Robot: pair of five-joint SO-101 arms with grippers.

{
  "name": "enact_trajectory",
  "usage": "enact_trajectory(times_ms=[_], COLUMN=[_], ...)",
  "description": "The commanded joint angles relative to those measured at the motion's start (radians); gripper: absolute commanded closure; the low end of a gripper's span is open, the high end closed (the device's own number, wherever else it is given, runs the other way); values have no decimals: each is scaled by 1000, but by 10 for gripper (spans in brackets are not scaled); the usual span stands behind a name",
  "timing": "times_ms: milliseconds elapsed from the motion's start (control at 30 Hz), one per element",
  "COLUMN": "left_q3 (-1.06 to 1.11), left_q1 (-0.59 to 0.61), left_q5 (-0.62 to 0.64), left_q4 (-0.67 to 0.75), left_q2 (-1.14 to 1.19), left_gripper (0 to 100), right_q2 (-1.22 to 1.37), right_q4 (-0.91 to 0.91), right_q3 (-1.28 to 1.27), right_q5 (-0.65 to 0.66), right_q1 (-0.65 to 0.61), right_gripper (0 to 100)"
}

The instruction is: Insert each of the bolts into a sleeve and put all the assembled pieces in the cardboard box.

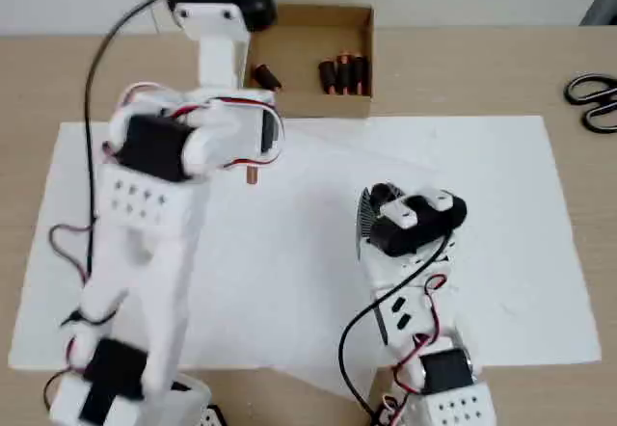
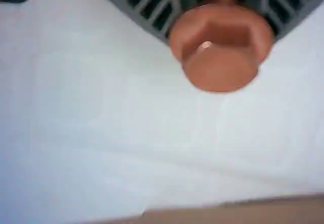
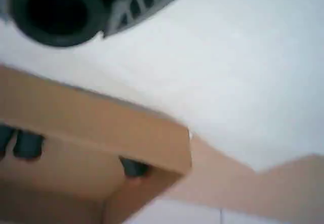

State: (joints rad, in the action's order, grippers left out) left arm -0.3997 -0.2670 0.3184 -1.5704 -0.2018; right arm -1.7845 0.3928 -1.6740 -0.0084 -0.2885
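The left gripper [image 1: 253, 164] has its grey ribbed jaws closed on the shank of a copper-coloured plastic bolt [image 2: 220, 51]. The bolt's broad round head, which has a hexagonal face, sticks out past the jaw tips above a white sheet of paper [image 1: 318, 281]. The right gripper [image 1: 371, 212] has its jaws closed on a black, hollow, cylindrical plastic sleeve [image 3: 55, 11], which sits against one ribbed jaw with its open bore showing. The two pairs of jaws are well apart, so bolt and sleeve do not touch. A brown cardboard box [image 1: 323, 106] stands just beyond the left jaws and farther off from the right jaws, past the edge of the paper. Inside it lie the assembled pieces [image 1: 345, 74], black sleeves with copper bolts in a row, and a single one [image 1: 265, 77] on the side nearer the left jaws. Black-handled scissors [image 1: 593, 98] lie on the wooden table [image 1: 482, 69], well away from both pairs of jaws.
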Motion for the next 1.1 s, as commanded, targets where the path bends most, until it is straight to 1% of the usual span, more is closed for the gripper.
enact_trajectory(times_ms=[0, 100, 167, 233, 267, 300, 367, 500, 567, 633, 700, 767, 833, 900, 1000, 1067], left_q3=[27, 68, 134, 265, 341, 429, 611, 981, 1136, 1253, 1322, 1360, 1368, 1369, 1371, 1371], left_q1=[-31, -44, -35, -9, -6, -6, -8, -49, -83, -115, -143, -176, -219, -245, -250, -249], left_q5=[20, 20, 20, 20, 23, 23, 25, 25, 25, 25, 26, 28, 31, 75, 109, 109], left_q4=[66, 20, -12, 17, 63, 127, 302, 736, 921, 1053, 1142, 1200, 1211, 1209, 1208, 1208], left_q2=[-215, -344, -407, -448, -465, -482, -523, -624, -672, -706, -717, -710, -704, -703, -707, -707], left_gripper=[994, 994, 994, 994, 994, 994, 994, 994, 994, 994, 994, 994, 994, 994, 994, 994], right_q2=[-24, -30, -30, -25, -22, -22, -22, -22, -27, -28, -28, -28, -28, -27, -24, -27], right_q4=[36, 25, 19, 27, 27, 28, 30, 91, 131, 153, 154, 150, 153, 153, 156, 185], right_q3=[-2, -11, -11, -11, -11, -11, -11, -11, -11, -11, -11, -11, -11, -11, -11, -11], right_q5=[8, 8, 8, 8, 8, 8, 8, 6, 5, -18, -55, -83, -89, -86, -86, -86], right_q1=[-18, -19, -21, -21, -21, -21, -21, -21, -21, -21, -21, -21, -42, -91, -162, -176], right_gripper=[992, 992, 992, 992, 993, 994, 994, 994, 994, 994, 994, 994, 994, 994, 994, 994])
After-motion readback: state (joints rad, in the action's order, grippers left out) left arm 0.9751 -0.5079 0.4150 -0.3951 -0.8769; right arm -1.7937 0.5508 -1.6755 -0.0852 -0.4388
